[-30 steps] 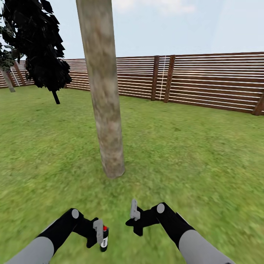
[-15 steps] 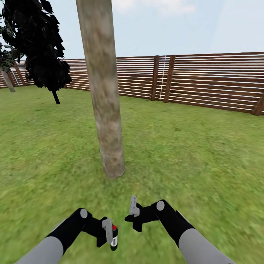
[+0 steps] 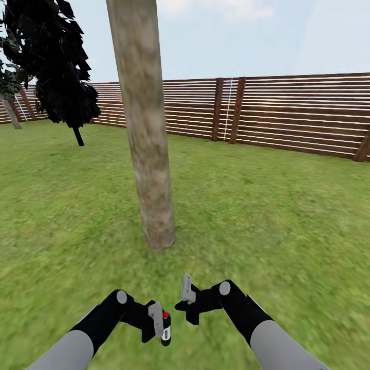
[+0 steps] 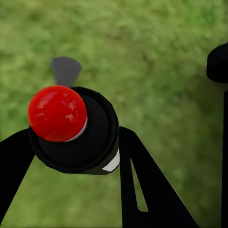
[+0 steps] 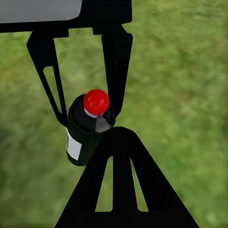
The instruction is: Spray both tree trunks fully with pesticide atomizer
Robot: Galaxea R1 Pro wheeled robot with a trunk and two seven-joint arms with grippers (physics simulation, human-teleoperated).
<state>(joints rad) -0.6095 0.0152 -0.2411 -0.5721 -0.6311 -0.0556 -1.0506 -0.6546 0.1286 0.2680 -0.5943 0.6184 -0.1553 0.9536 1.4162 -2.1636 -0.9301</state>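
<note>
Black fingers of the left gripper (image 3: 160,324) pinch the pesticide atomizer (image 3: 166,328) by its dark body, one finger each side in the left wrist view (image 4: 73,130); red top (image 4: 58,113) sits clear above the grip, so the nozzle end is unobstructed; bottle is held upright and low, off the floor (image 3: 288,246), white label facing outward in the right wrist view (image 5: 84,128).

Right gripper (image 3: 187,294) carries nothing; whether its fingers are spread or pressed together I cannot tell from the head view; it sits just beside the left one, its wrist camera looking at the bottle, so judging it waits there to press the bottle's top with its fingertips rather than for a handover.

Tree trunk (image 3: 146,128) stands straight ahead and near, bark mottled grey-beige; no white specks visible on it or in the air; judging spraying is not yet under way on this trunk.

Next move likely needs the bottle brought right, to the right gripper's fingertips, to press its top; coverage on the far side of the trunk would need repositioning.

Beyond: black-leaved tree (image 3: 56,67) off to the left, slatted wooden fence (image 3: 298,115) closing the garden.
</note>
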